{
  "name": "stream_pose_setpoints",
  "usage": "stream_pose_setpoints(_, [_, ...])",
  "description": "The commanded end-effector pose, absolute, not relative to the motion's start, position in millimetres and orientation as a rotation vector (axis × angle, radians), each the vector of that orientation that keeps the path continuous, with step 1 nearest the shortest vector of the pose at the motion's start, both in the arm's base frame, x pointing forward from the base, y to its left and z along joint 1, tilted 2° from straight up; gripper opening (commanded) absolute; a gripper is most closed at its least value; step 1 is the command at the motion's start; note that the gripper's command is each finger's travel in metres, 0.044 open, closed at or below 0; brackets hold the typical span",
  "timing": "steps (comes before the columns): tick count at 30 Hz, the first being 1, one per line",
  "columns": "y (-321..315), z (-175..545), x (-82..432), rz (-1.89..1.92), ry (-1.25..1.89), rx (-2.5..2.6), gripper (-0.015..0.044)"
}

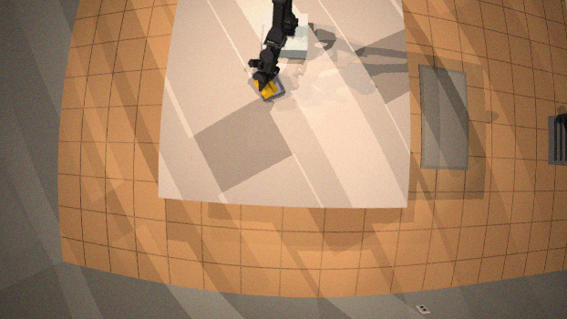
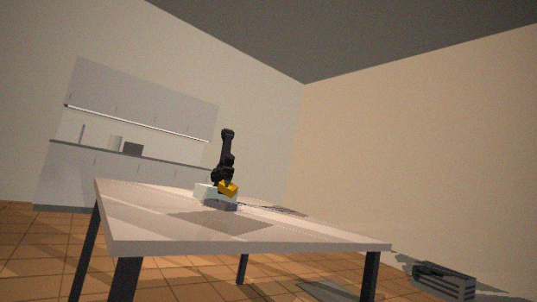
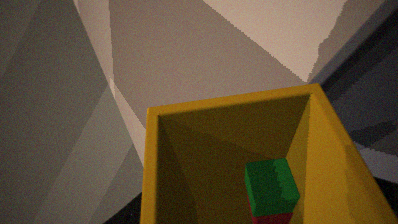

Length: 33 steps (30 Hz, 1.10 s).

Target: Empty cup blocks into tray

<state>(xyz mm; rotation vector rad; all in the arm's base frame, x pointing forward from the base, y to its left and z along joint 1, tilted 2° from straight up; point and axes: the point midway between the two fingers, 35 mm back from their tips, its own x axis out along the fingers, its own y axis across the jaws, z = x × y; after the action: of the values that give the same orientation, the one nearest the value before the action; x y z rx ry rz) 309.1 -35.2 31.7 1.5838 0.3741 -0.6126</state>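
Pale walls and an orange tiled floor surround a broad, light tabletop (image 1: 346, 182) (image 2: 242, 247), striped with shadow and slanting light. Near its far edge in the exterior view, the black arm (image 1: 283, 23) (image 2: 226, 151) reaches down from beside a whitish block-like box (image 1: 301, 46) (image 2: 201, 191). Below the end effector (image 1: 265, 82) (image 2: 227, 185) sits the shallow grey-blue tray (image 1: 282, 92) (image 2: 220, 204) (image 3: 367, 82), on the tabletop. The end effector is closed on the yellow cup (image 1: 269, 92) (image 2: 229, 190) (image 3: 330, 165), which hangs clear above the tray and overlaps it from overhead. That relation governs the coming move: the cup's long axis leans well off vertical, and its mouth has to face down within the tray's walls. In the wrist view the tray shows off to the right of the cup's rim, with bare tabletop beyond the rim's upper edge, so the mouth may be aimed partly past the tray; a further tip would probably call for keeping the rim over it. Smallest of all, a green block (image 3: 271, 187) and a red block (image 3: 272, 218) remain inside the cup, the red partly hidden under the green. Whether any block lies in the tray cannot be told.
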Motion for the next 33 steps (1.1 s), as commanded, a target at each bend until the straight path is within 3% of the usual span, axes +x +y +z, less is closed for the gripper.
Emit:
stream_pose_setpoints(1, [-34.9,32.0,310.7,-0.632,0.346,1.677,0.0000])
stream_pose_setpoints(33, [-34.9,25.7,313.7,-0.809,0.124,2.339,0.0000])
